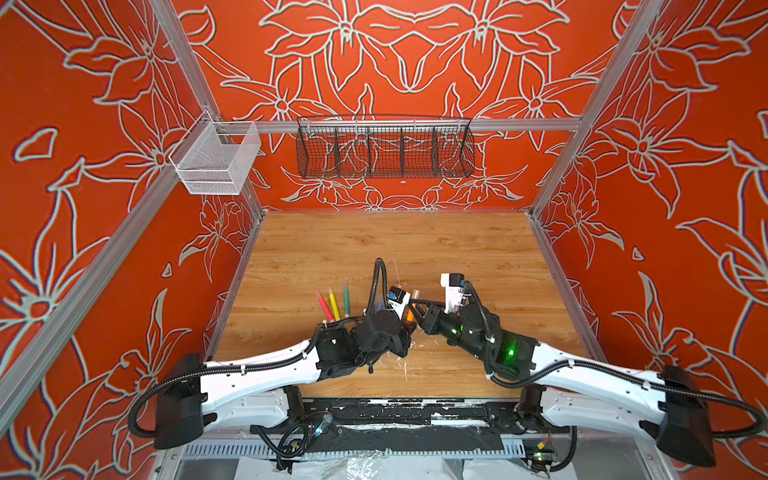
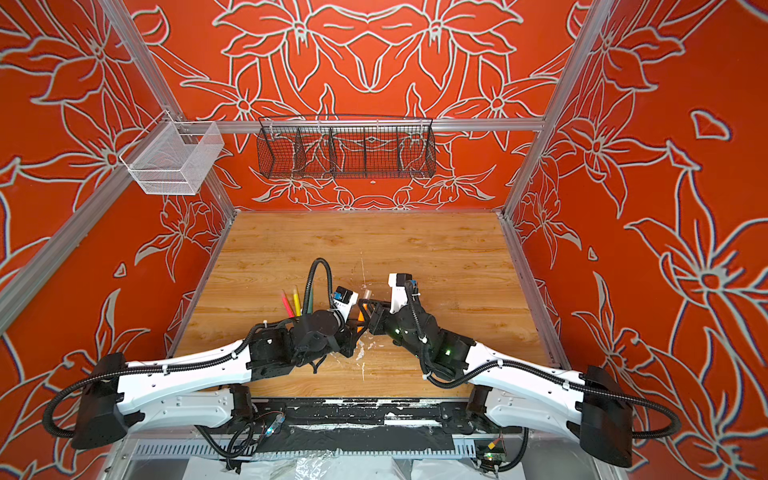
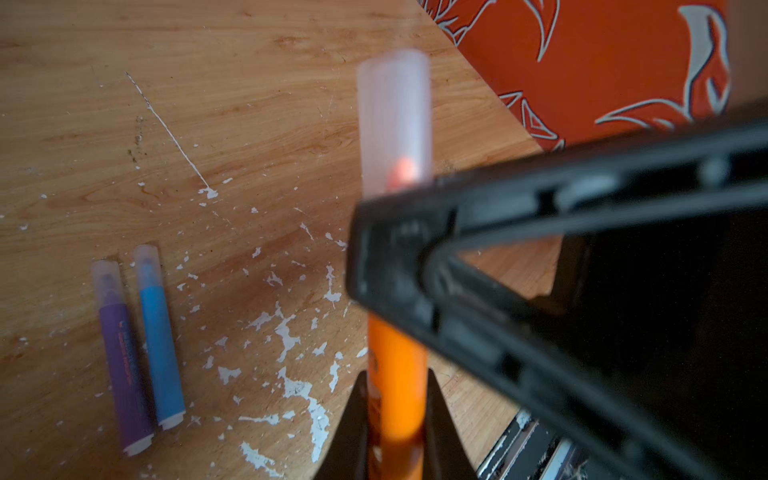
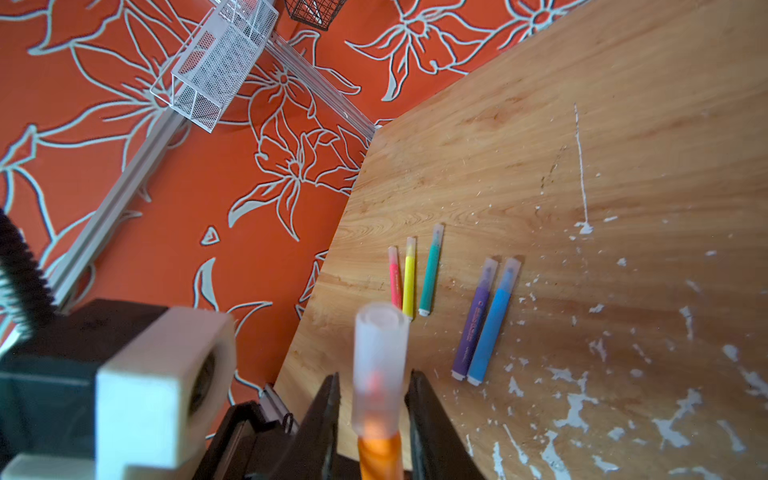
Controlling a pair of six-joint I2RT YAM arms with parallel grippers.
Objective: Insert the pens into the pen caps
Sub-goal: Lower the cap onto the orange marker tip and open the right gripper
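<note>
My left gripper (image 3: 397, 376) is shut on the barrel of the orange pen (image 3: 397, 361), holding it above the wooden table. A clear pen cap (image 4: 380, 357) sits over the pen's tip. My right gripper (image 4: 376, 376) stands open around that cap, with a gap showing on each side. In both top views the two grippers meet at mid-table around the orange pen (image 1: 410, 314) (image 2: 360, 316). The purple pen (image 4: 473, 320) and blue pen (image 4: 494, 322) lie side by side. The red-pink (image 4: 395, 278), yellow (image 4: 409, 278) and green (image 4: 431, 272) pens lie together farther left. All of these wear clear caps.
A white mesh basket (image 1: 216, 160) hangs on the left rail and a black wire basket (image 1: 384, 149) on the back rail. White paint flecks (image 3: 291, 332) scar the wood under the grippers. The left wrist camera housing (image 4: 166, 374) is close beside my right gripper.
</note>
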